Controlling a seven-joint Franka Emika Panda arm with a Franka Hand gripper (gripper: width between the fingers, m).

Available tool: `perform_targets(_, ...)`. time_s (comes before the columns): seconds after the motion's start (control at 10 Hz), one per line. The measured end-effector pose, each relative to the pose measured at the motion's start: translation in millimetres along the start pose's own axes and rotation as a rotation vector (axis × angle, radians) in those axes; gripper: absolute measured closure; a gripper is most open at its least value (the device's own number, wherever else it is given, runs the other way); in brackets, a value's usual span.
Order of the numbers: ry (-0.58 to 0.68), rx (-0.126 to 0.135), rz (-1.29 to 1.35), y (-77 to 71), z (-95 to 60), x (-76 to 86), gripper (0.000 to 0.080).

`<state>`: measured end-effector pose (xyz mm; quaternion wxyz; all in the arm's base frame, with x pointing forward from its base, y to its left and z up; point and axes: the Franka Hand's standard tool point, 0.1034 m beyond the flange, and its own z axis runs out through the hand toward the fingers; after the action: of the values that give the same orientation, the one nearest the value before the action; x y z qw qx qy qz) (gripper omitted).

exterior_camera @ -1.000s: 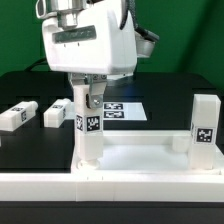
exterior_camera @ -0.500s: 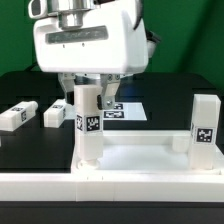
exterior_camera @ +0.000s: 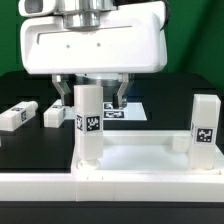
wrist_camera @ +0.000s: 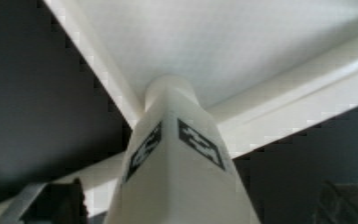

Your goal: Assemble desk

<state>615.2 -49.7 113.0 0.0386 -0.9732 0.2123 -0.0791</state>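
The white desk top (exterior_camera: 140,156) lies on the black table, rim up. One white leg (exterior_camera: 88,122) with a square tag stands upright in its corner socket at the exterior view's left. A second leg (exterior_camera: 205,122) stands upright at the right corner. My gripper (exterior_camera: 90,98) hangs over the left leg, open, with one fingertip (exterior_camera: 61,94) on each side and a gap to the leg. In the wrist view the leg (wrist_camera: 172,150) rises toward the camera over the desk top (wrist_camera: 247,50), and the gripper (wrist_camera: 190,215) straddles it.
Two loose white legs (exterior_camera: 17,116) (exterior_camera: 55,113) lie on the table at the exterior view's left. The marker board (exterior_camera: 130,110) lies behind the desk top. The long white rail wall (exterior_camera: 110,188) runs along the front.
The hand has turned about the upright left leg and its fingers have spread away from it. The leg has stayed standing in its socket.
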Motion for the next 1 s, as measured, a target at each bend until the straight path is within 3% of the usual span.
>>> perform_targets(0.5,0.003,-0.036,-0.457,0.6,0.8,0.8,0.0150)
perform_targets(0.9,0.006,-0.041,-0.662,4.7,0.8,2.5,0.0150)
perform_targets(1.0,0.006,-0.041,-0.661,4.7,0.8,2.5,0.0264)
